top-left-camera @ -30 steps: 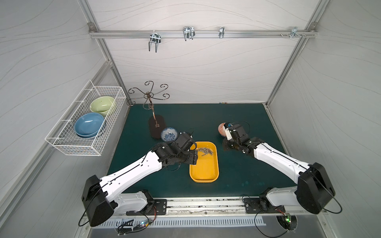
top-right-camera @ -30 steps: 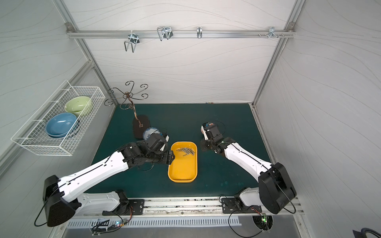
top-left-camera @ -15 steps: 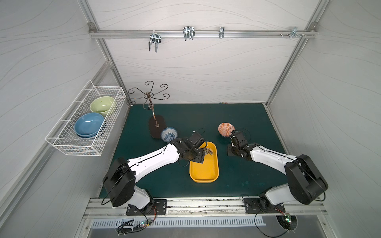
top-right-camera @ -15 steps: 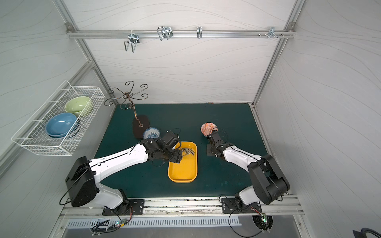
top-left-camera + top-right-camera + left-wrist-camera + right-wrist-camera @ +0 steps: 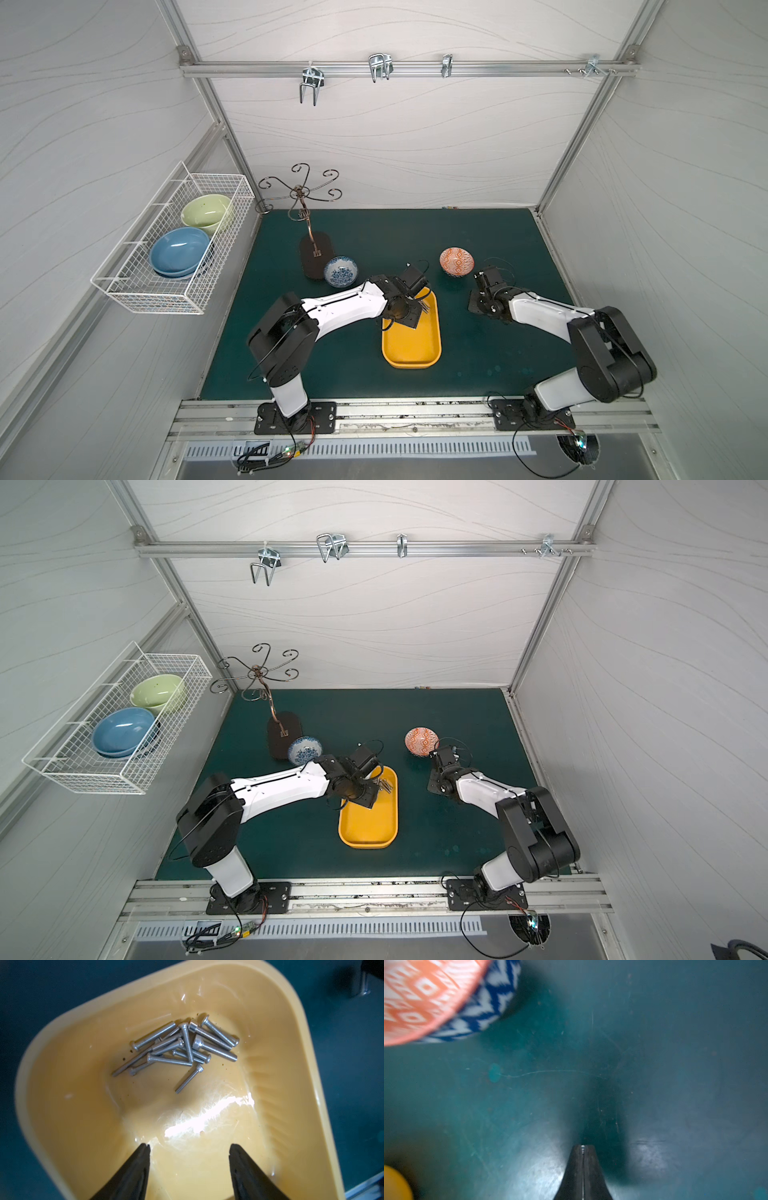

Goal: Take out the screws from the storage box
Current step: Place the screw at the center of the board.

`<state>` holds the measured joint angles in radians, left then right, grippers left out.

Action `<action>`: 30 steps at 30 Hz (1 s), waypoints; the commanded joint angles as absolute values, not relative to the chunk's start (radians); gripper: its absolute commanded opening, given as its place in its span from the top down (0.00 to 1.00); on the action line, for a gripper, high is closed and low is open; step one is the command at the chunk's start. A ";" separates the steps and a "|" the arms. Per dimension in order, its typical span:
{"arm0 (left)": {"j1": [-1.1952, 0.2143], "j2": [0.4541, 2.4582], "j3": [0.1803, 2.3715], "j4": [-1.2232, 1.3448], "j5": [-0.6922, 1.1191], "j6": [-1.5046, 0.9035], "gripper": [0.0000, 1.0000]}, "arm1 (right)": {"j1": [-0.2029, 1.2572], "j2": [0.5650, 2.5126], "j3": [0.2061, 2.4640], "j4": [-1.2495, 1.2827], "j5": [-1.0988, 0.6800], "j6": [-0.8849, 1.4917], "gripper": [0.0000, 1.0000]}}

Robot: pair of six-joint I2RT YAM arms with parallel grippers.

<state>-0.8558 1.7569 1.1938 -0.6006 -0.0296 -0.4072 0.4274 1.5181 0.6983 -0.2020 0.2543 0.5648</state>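
Left wrist view looks down into the storage box (image 5: 62, 1105). The left fingers (image 5: 133, 1172) stand moderately apart above its bare yellow floor, with nothing between them. The screws (image 5: 182, 1049) lie ahead of the tips in one loose, crossed heap, clear of both fingers. One screw lies slightly off the heap on the side nearer the tips.

In both top views the storage box (image 5: 411, 345) (image 5: 365, 820) rests flat on the green worktop (image 5: 498, 232). It sits about midway between the left and right edges and nearer the front edge than the back, with its long sides running front to back. The screws (image 5: 424, 306) are gathered at the box's far end, toward its right side, and the left arm reaches in over the far left corner of the box.

Right wrist view shows the right fingers (image 5: 575, 1172) pressed together over bare worktop. A tiny bright speck sits at the seam of the tips, and I cannot tell whether it is something pinched there. The orange patterned bowl (image 5: 425, 991), blue and white on its outer wall, is near them but apart.

In a top view that bowl (image 5: 456, 261) stands behind and right of the box. A blue patterned bowl (image 5: 340, 271) stands behind and left of it, just beside the dark base of a curly metal stand (image 5: 316, 253). A white wire basket (image 5: 137, 291) hangs on the left wall.
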 commanded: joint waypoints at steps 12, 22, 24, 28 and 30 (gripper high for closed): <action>-0.857 1.954 1.353 -0.577 -0.074 -0.312 0.36 | 0.428 1.533 0.683 -0.207 0.237 0.602 1.00; -0.817 1.992 1.362 -0.555 -0.019 -0.287 0.37 | 0.454 1.491 0.661 -0.187 0.226 0.576 0.60; -0.816 1.991 1.353 -0.548 -0.015 -0.288 0.37 | 0.454 1.468 0.651 -0.180 0.227 0.575 0.60; -0.816 1.998 1.350 -0.548 0.004 -0.285 0.45 | 0.457 1.405 0.625 -0.170 0.224 0.568 0.60; -0.817 2.002 1.349 -0.555 0.015 -0.285 0.52 | 0.459 1.373 0.610 -0.160 0.217 0.566 0.58</action>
<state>-0.8181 1.9774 1.3350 -0.5659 -0.0147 -0.2951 0.4507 1.4254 0.6258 -0.1646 0.2260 0.5755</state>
